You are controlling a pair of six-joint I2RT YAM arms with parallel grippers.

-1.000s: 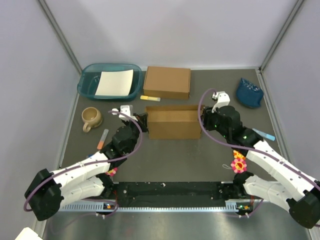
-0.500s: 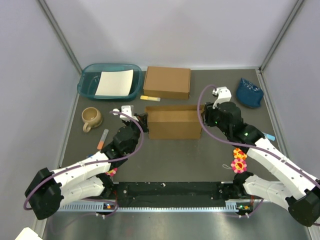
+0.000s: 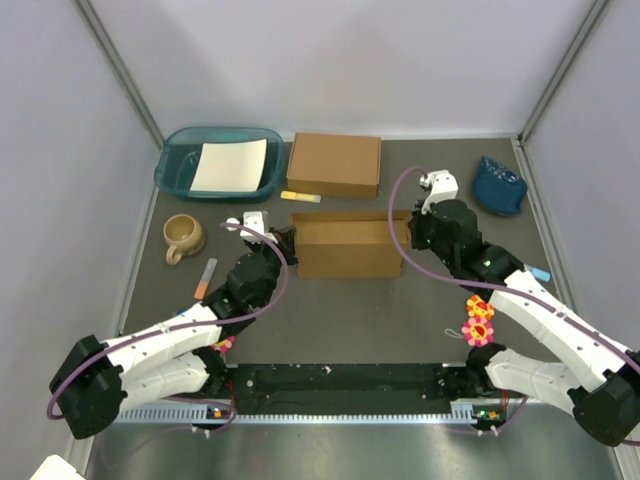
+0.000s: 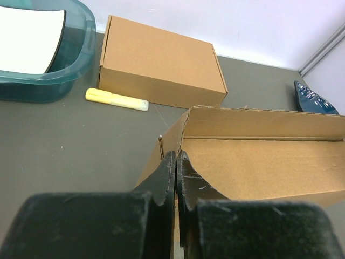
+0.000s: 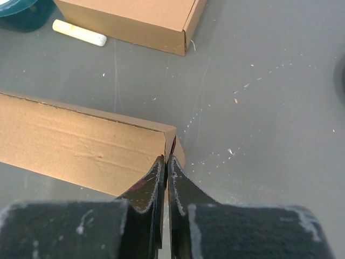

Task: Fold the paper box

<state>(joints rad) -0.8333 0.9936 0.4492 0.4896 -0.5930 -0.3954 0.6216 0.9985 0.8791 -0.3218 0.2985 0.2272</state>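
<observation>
**Position.** The paper box point(image 3: 350, 245) is found near the middle of the surface point(image 3: 350, 325). It is just in front of a closed brown box point(image 3: 334, 164) and a yellow marker point(image 3: 300, 196).

**Governing relation.** The long axis of the paper box is laid left to right across the surface, so one short end is presented to each arm. The left tool point(image 4: 176, 162) is set at the left end and the right tool point(image 5: 166, 162) at the right end. Neither arm is placed nearer than the other, and the box is spanned between the two. Any coming fold is judged to depend on both ends being worked together along that axis.

**Tools.** The left tool is seen fully closed, with the thin left end wall of the paper box nipped between its fingers point(image 4: 164, 181). The right tool is likewise closed to a hairline. The edge of the right end panel appears to be caught between its fingers point(image 5: 153, 178), though the contact is partly hidden.

**Condition of the paper box.** Plain brown corrugated card is noted, unprinted and clean. The long walls are stood upright. The top is open and the floor is visible from the left wrist view. At the right corner a narrow gap is observed between the long wall and the end panel. The box is judged partly formed and not yet closed.
</observation>
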